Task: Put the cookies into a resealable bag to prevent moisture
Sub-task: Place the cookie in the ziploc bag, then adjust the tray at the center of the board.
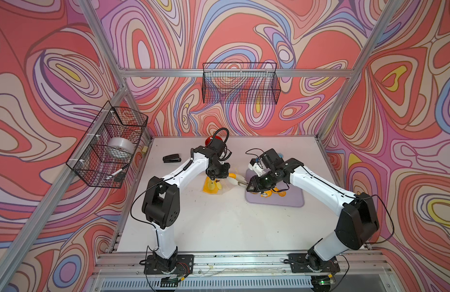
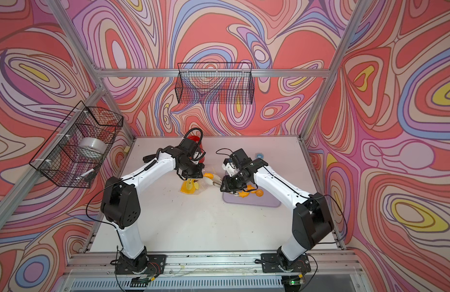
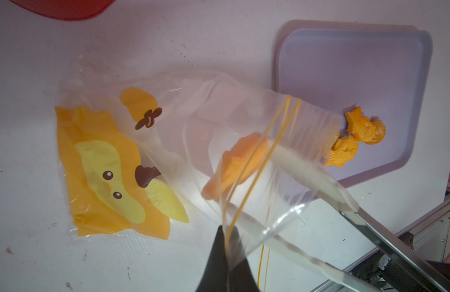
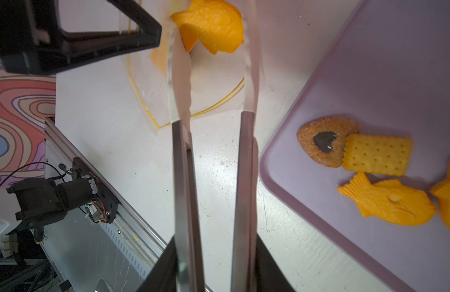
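While the arms partly hide the mouth of the resealable bag (image 1: 212, 188) in both top views, our left wrist view shows the left gripper (image 3: 226, 230) clamped on its zip edge, one fish cookie (image 3: 234, 164) inside. Our right gripper (image 4: 216, 264) squeezes tongs (image 4: 242, 177), tips apart around that fish. At three o'clock of the bag, the lilac tray (image 1: 292, 199) holds other cookies (image 4: 378, 154); a stapler (image 1: 171, 159) lies at ten o'clock

Near table: open white tabletop (image 1: 218, 227) along the near edge.
Centre: resealable bag (image 3: 112, 161) on the table; left gripper (image 3: 227, 231) pinches its mouth, tongs (image 4: 244, 177) cross into it.
Right: lilac tray (image 1: 294, 199), cookies (image 4: 378, 156) on it.
Far left: stapler (image 1: 171, 159).
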### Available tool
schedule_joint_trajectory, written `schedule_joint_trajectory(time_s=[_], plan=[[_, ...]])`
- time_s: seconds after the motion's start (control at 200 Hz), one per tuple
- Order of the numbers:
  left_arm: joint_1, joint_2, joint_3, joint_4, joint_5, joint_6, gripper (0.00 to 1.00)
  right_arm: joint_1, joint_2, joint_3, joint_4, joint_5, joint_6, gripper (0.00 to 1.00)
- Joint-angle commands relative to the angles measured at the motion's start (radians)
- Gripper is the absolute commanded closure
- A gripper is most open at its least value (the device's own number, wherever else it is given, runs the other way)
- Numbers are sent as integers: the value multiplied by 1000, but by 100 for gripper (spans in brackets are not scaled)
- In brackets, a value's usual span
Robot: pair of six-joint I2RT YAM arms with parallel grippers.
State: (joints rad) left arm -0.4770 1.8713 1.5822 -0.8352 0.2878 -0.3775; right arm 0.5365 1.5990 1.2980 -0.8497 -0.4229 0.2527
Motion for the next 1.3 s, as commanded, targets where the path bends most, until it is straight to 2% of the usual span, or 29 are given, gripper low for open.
schedule_joint_trajectory(time_s=[0.0, 0.135, 0.356, 0.481, 0.626, 0.716, 0.801, 1.022, 1.292], plan=[[2, -1, 9, -28, -6, 1, 100, 6, -7, 2, 69, -1, 2, 56], [3, 21, 18, -44, -30, -9, 100, 5, -27, 7, 54, 0, -9, 57], [4, 55, 57, -76, -95, -21, 100, -11, -160, 3, -43, -2, -53, 57], [8, 66, 66, -73, -91, -24, 100, -99, -243, -15, -146, 23, -55, 56], [8, 67, 64, -65, -76, -29, 100, -229, -291, -16, -328, 199, -13, 57], [7, 61, 56, -59, -75, -27, 100, -249, -299, -14, -443, 354, 41, 57], [6, 57, 48, -55, -72, -26, 100, -255, -306, -18, -529, 427, 102, 57], [8, 55, 28, -38, -62, -28, 100, -254, -294, -45, -638, 417, 147, 56], [7, 55, 19, -30, -56, -25, 100, -254, -243, -130, -542, 357, 127, 57]])
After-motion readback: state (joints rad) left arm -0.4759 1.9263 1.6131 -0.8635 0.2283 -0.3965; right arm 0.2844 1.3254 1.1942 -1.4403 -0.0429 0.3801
